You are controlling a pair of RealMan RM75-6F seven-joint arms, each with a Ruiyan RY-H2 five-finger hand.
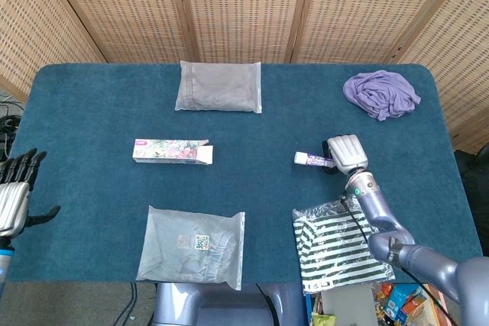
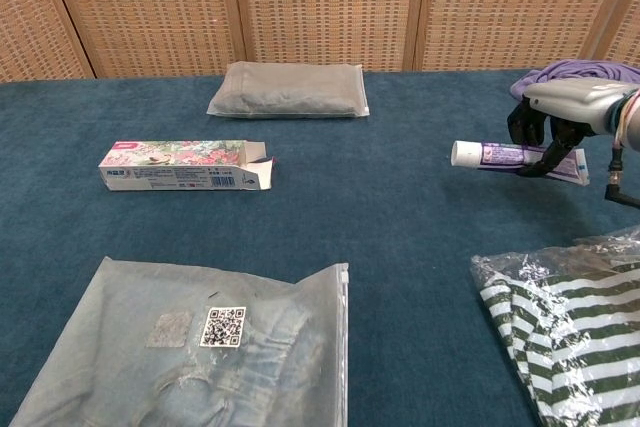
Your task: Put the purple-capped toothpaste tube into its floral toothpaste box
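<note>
The toothpaste tube (image 2: 505, 155) is lifted off the table, cap end pointing left, held by my right hand (image 2: 560, 119) around its rear part. From the head camera the tube (image 1: 309, 159) juts left out of the right hand (image 1: 345, 153). The floral box (image 1: 171, 151) lies at left of centre with its open flap end facing right; in the chest view the box (image 2: 180, 165) lies flat too. My left hand (image 1: 15, 192) hangs at the left edge off the table, fingers apart, holding nothing.
A grey bagged garment (image 1: 219, 86) lies at the back centre. A clear bag of denim (image 1: 192, 244) is at the front left, a striped bagged shirt (image 1: 340, 246) at the front right. A purple cloth (image 1: 380, 93) is bunched at the back right.
</note>
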